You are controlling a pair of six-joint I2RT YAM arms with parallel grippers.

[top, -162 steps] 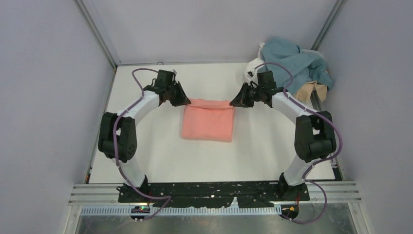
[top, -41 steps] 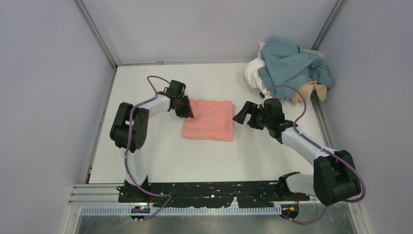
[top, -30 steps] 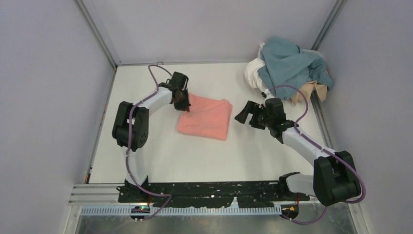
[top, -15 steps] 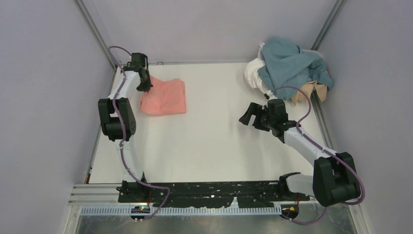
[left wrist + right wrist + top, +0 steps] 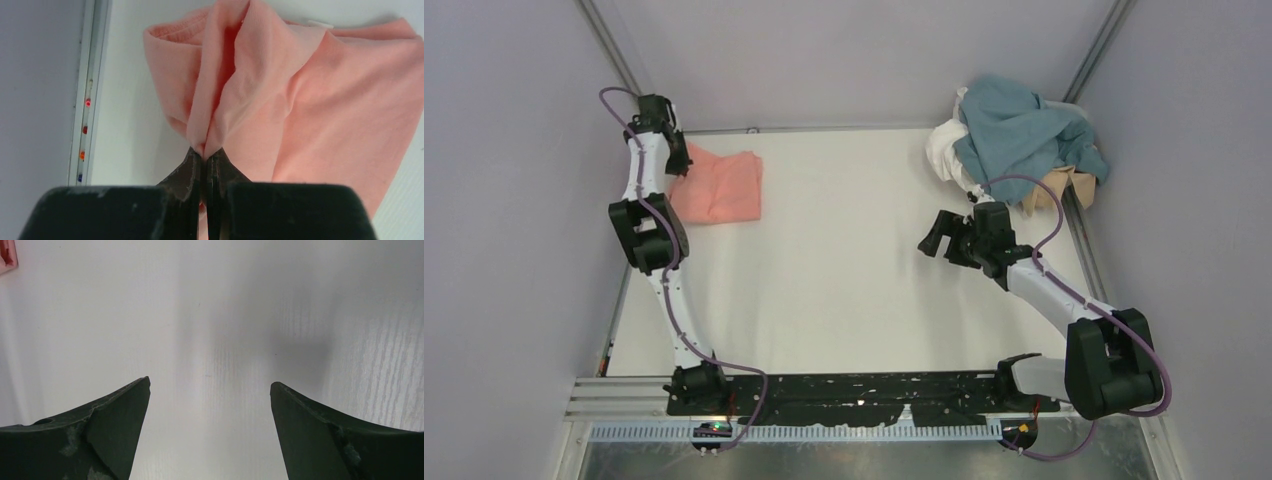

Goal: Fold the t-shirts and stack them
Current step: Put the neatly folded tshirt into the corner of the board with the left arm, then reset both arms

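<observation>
The folded salmon-pink t-shirt (image 5: 719,187) lies at the table's far left corner, close to the left wall. My left gripper (image 5: 676,160) is shut on that shirt's left edge; the wrist view shows the cloth (image 5: 280,100) bunched into a ridge where the left gripper (image 5: 204,152) pinches it. A heap of t-shirts sits at the far right corner: teal-blue (image 5: 1024,125) on top, white (image 5: 944,150) to its left, tan (image 5: 1054,187) below. My right gripper (image 5: 931,237) hovers open over bare table at mid-right, its fingers (image 5: 115,410) wide apart with nothing between them.
The metal frame rail (image 5: 92,90) runs along the table's left edge, just beside the pink shirt. Grey walls close the table on three sides. The arm bases stand on the black rail (image 5: 864,392) at the near edge.
My left arm has dragged the folded pink shirt from the table's middle back to the far left corner. The right gripper has opened, drifting slightly right.
</observation>
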